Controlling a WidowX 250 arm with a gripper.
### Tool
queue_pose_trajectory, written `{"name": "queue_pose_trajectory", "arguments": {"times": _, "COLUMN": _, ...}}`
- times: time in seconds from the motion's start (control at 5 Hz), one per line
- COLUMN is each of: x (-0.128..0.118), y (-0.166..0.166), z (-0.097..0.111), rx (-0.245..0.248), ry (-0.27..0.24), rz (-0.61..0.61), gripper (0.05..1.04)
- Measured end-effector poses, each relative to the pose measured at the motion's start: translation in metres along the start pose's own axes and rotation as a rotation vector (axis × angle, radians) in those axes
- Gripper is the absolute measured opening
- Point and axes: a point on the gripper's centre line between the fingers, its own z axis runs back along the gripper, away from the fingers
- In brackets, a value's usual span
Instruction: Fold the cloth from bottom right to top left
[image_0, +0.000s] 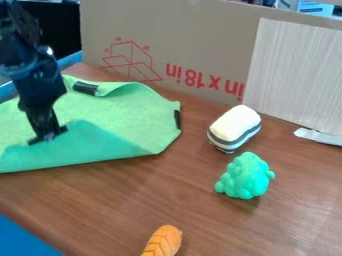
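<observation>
Tabletop (133, 200): brown wood, cardboard (194, 35) along far side.
Cloth (123, 110): green, left, near edge turned over.
Gripper (48, 136): at the flap (90, 144); jaws pinching it.
Right: striped block (234, 127), bumpy green toy (245, 177).

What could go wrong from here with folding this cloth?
The gripper is at the darker green part of the cloth; if it has little hold there, that part could slip free. The far edge already curls beside a black strip, so the fold may land uneven. Pulling hard might also drag the whole cloth.
</observation>
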Motion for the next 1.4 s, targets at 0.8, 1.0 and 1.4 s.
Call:
{"name": "queue_pose_trajectory", "arguments": {"times": 0.8, "x": 0.041, "y": 0.089, "z": -0.018, "rx": -0.004, "ry": 0.119, "rz": 0.120, "gripper": 0.052}}
{"name": "queue_pose_trajectory", "arguments": {"times": 1.0, "x": 0.047, "y": 0.104, "z": -0.024, "rx": -0.006, "ry": 0.153, "rz": 0.124, "gripper": 0.052}}
{"name": "queue_pose_trajectory", "arguments": {"times": 1.4, "x": 0.065, "y": 0.133, "z": -0.025, "rx": -0.015, "ry": 0.201, "rz": 0.155, "gripper": 0.052}}
